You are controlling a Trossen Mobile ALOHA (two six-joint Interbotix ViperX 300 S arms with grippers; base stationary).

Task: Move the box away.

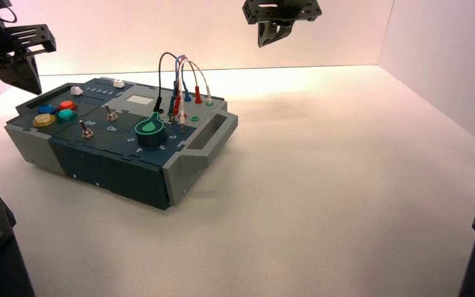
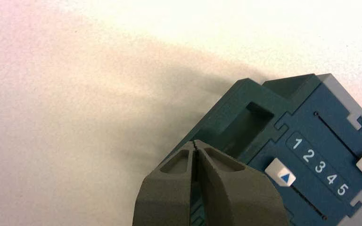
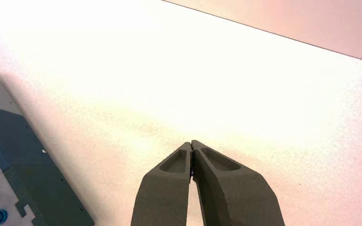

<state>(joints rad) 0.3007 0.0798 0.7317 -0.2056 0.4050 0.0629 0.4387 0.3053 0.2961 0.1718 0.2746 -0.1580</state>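
1. Teal and grey, the box (image 1: pixel 108 167) sits turned on the left part of the table (image 1: pixel 321 185) in the high view. Wires (image 1: pixel 184 60) loop above it, near the green dial (image 1: pixel 151 131). The left gripper (image 1: pixel 34 90) hangs by its far-left handle; the right gripper (image 1: pixel 266 42) hovers well apart from it, beyond its right side.
2. Left wrist view: jaws clenched together, the handle behind them; one white slider points beside 1–5.
3. Right wrist view: jaws clenched, holding nothing, over the table.

The box (image 1: pixel 108 170) sits on the left part of the table (image 1: pixel 321 204).
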